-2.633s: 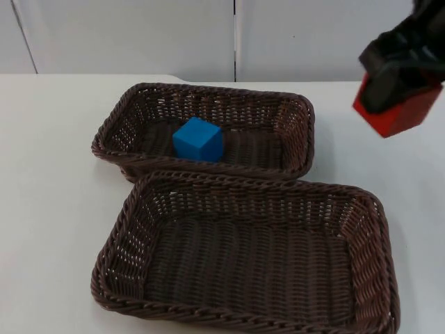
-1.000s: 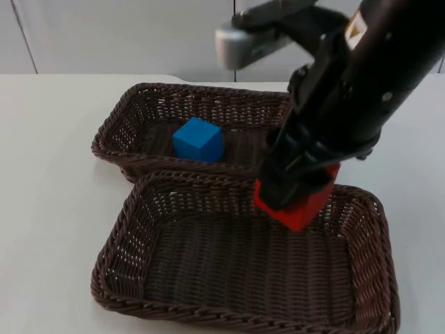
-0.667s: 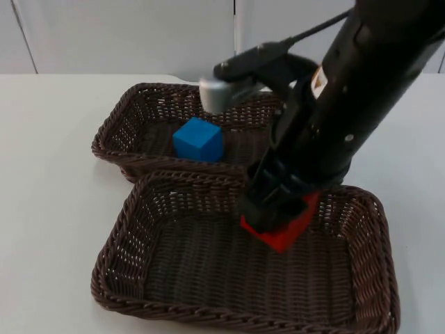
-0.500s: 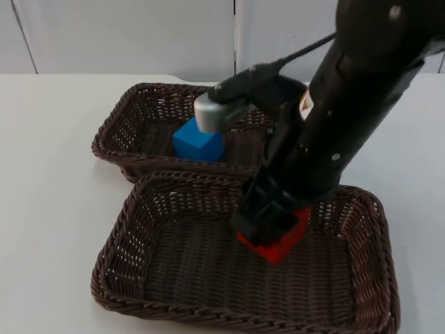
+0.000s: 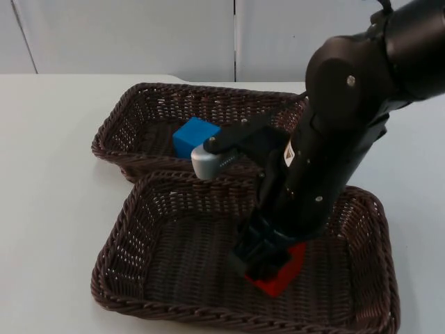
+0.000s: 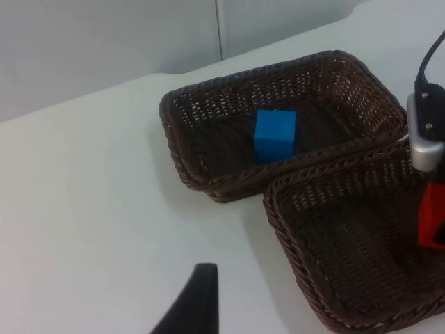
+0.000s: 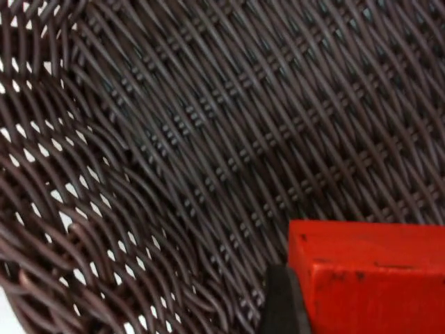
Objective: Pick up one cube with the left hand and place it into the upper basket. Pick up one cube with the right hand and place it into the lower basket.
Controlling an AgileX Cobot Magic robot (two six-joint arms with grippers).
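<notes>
Top view overlooks both baskets; left wrist shares them; right wrist close.

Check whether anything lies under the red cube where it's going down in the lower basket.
Nothing visible does. The right gripper holds the red cube low inside the lower basket, over bare weave. The blue cube sits in the upper basket.

A white tabletop (image 5: 55,174) spreads flat and plain, matte under soft, even light with faint shadows. Its far edge meets a pale grey partition wall (image 5: 125,35), made of smooth panels divided by thin dark vertical seams. From the left wrist view the same tabletop (image 6: 90,209) runs back to that wall (image 6: 104,42), with one seam visible.
</notes>
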